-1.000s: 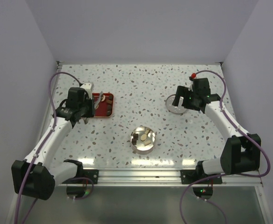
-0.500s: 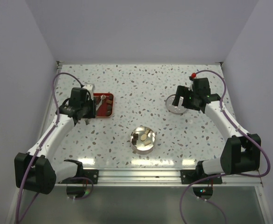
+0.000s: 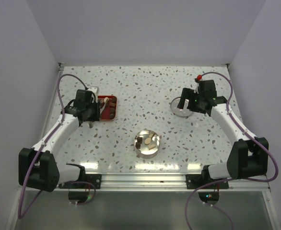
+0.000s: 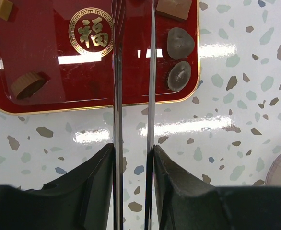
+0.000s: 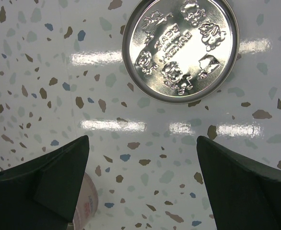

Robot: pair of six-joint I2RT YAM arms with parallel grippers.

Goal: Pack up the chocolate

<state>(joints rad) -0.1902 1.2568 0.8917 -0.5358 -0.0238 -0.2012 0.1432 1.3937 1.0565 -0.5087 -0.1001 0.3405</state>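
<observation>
Several chocolate pieces lie on the red tray (image 4: 44, 52): two dark round ones (image 4: 180, 42) (image 4: 179, 76), a brown square (image 4: 175, 7) and a tan round one (image 4: 28, 84). My left gripper (image 4: 133, 148) is shut on the long metal tweezers (image 4: 117, 96). Their two arms stand a little apart and reach over the tray, with the tips out of the left wrist view. Nothing shows between the arms. The round tin (image 3: 147, 143) at centre front holds a few pieces (image 3: 148, 140). My right gripper (image 5: 143, 143) hangs open just in front of the embossed tin lid (image 5: 180, 48).
The tray (image 3: 108, 108) sits at the left, with the left gripper (image 3: 90, 111) at its near-left edge. The lid (image 3: 180, 108) lies at the right under the right gripper (image 3: 188, 103). A pale round object with red print (image 5: 85, 206) shows beside the right gripper's left finger.
The left arm has shifted a little farther over the tray's near-left edge. The left jaws have eased, so the tweezers' arms stand wider apart. The right arm has not moved.
</observation>
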